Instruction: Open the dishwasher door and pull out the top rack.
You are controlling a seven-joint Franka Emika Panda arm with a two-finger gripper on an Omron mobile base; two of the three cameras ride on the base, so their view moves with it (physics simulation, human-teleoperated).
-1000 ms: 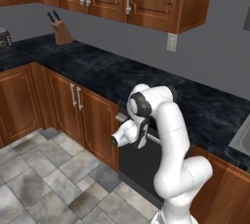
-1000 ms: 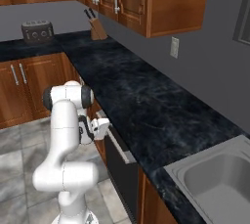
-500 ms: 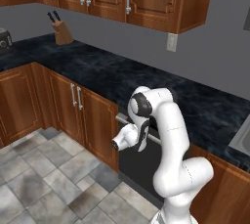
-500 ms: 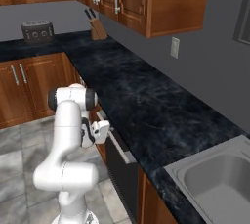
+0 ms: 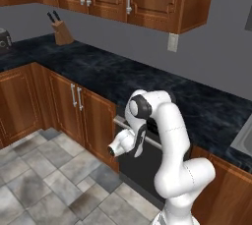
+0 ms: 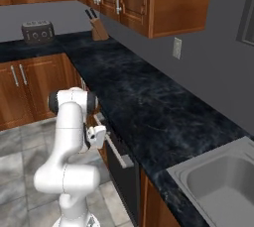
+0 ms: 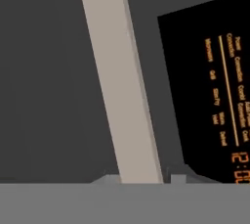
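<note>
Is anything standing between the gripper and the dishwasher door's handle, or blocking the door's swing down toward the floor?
Nothing visible does. In the hand view the gripper sits right at the silver bar handle of the dishwasher door, shut on it. The tiled floor in front of the door looks bare.

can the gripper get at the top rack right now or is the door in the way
Probably not yet. The flat dark grey dishwasher door looks only slightly open, so the rack sits behind it. The gripper is closed on the door's long silver bar handle, so opening it further comes first.
</note>
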